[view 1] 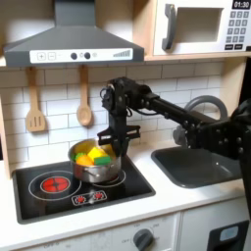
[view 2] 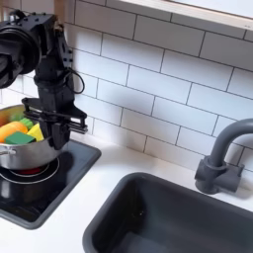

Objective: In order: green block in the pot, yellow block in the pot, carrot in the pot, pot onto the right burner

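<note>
A: One gripper (view 1: 116, 143), black, hanging from the arm (view 1: 167, 106) at the right rim of the pot (view 1: 96, 169). In the second exterior view the gripper (view 2: 57, 131) sits right at the pot's (view 2: 25, 154) rim on the second exterior view's right. Jaw spread — cannot tell; the fingers run together into one dark mass in both exterior views, and the pot's rim is held between them.

B: Pot contents?

A: Yellow block (view 1: 86, 154) and green block (view 1: 101, 160) lying inside, touching. In the second exterior view the yellow block is nearest the gripper, the green block beside it, and an orange shape, the carrot (view 2: 10, 132), toward the second exterior view's left. In the first exterior view the carrot shows against the yellow.

B: Where does the pot stand?

A: On the black cooktop (view 1: 127, 186), over the burner on the first exterior view's right. The other burner (view 1: 54, 182), red rings, lies bare on the first exterior view's left. In the second exterior view a red glow shows under the pot's base.

B: Surroundings?

A: Two wooden utensils (view 1: 84, 104) hang on the white tile wall behind the stove, a range hood (view 1: 74, 44) above them, a microwave (view 1: 201, 27) up at the first exterior view's right. A dark sink (view 2: 173, 217) sits beside the cooktop with a grey faucet (view 2: 219, 158) at its back edge — well apart from the pot.
</note>
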